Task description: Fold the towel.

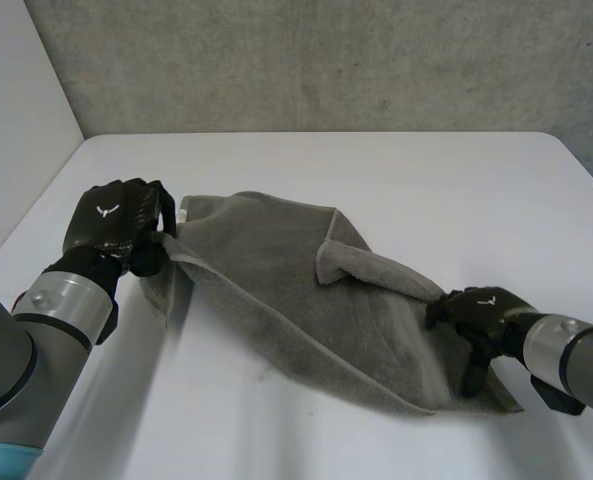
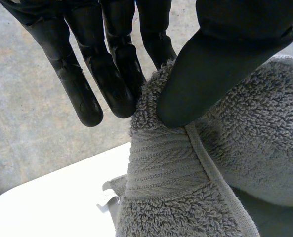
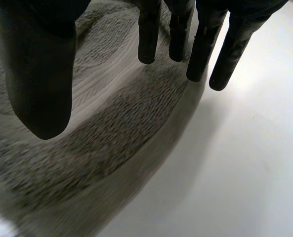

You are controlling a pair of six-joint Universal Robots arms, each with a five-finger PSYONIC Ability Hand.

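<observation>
Head view: a grey towel is seen lying crumpled and slantwise on the white bench, stretched between the two hands. One corner is held up off the bench by the left hand; the opposite end is covered by the right hand.

Left wrist view: the towel's hemmed corner is pinched between the thumb and the fingers of the left hand. A small white label is seen at the hem.

Right wrist view: the right hand is held open over the towel's edge, fingers straight and thumb apart; nothing is gripped.
</observation>
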